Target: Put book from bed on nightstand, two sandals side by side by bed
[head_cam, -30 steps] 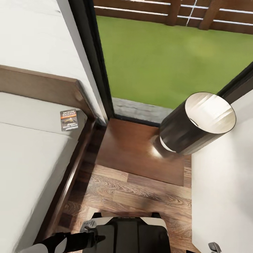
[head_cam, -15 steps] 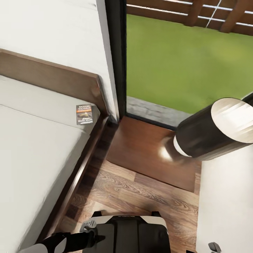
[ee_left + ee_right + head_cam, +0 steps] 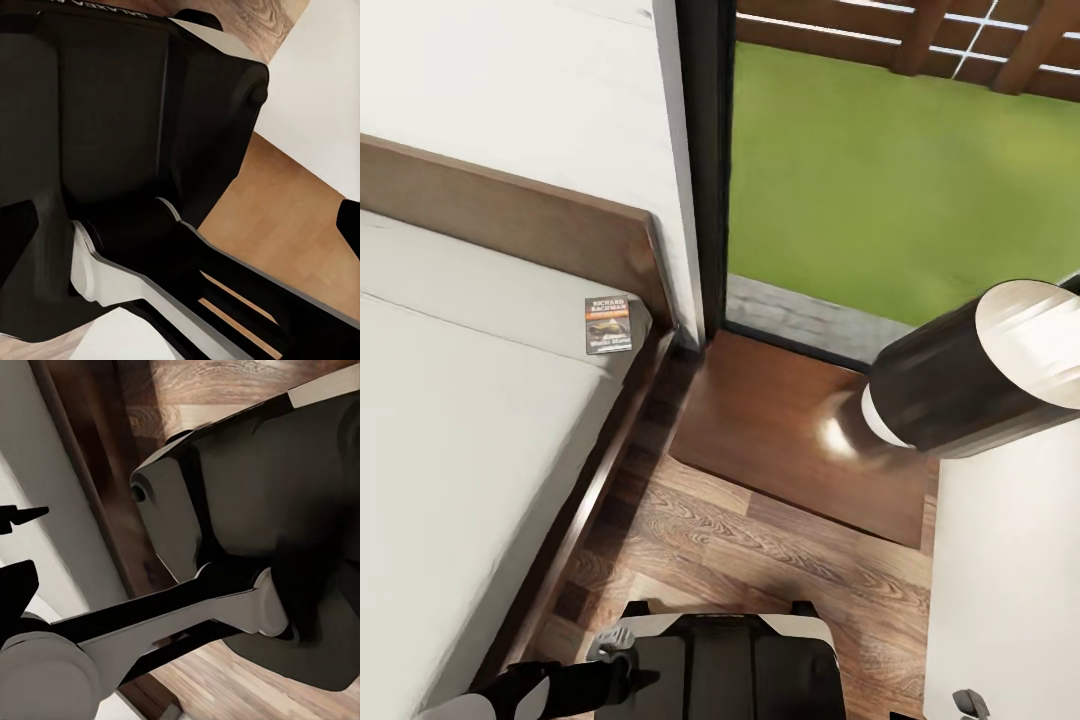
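Note:
The book (image 3: 608, 324) lies flat on the pale mattress (image 3: 450, 430) of the bed, at the corner by the dark wood headboard (image 3: 510, 215). To its right, the nightstand (image 3: 780, 440) shows its glossy reddish-brown top, set between the bed frame and the window. My left arm (image 3: 530, 690) is folded low against my base, far from the book, and two dark fingertips show in the left wrist view. In the right wrist view my right gripper (image 3: 19, 547) stands open and holds nothing. The sandals are out of view.
A lamp with a dark cylindrical shade (image 3: 980, 370) stands over the nightstand's right part. A tall dark-framed window (image 3: 710, 170) looks onto grass. A strip of wood-plank floor (image 3: 760, 560) runs between the bed frame and a white wall (image 3: 1010, 600). My own base (image 3: 720, 670) is at the bottom.
The whole picture has shifted to the right, so the camera has turned; the book and nightstand lie where they were. My arms keep the same folded pose.

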Available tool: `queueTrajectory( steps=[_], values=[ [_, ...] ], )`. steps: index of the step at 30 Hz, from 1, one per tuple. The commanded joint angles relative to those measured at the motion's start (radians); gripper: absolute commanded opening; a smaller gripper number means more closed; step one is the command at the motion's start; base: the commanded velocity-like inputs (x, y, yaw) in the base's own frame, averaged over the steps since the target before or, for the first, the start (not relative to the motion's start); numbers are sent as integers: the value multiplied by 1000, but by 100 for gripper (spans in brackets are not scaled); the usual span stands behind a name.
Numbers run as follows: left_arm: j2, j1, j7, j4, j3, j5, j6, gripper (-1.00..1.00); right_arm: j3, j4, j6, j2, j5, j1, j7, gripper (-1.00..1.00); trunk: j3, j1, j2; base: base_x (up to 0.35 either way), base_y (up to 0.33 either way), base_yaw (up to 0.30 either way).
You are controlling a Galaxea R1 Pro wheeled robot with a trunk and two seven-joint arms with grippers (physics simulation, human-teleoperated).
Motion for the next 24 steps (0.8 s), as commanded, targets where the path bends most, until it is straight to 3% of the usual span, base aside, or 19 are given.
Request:
queueTrajectory(
  steps=[1,10,24],
  values=[
    [0,0,-4,-1,9,-5,10,100,4,0,9,0,-9,0,4,100,-1,1,-1,0,0,0],
    [0,1,-4,-1,9,-5,10,100,4,0,9,0,-8,0,4,100,-1,1,-1,0,0,67],
    [-1,1,-4,-1,9,-7,10,100,4,0,9,0,-8,0,4,100,-10,1,-1,0,0,248]
  ],
)
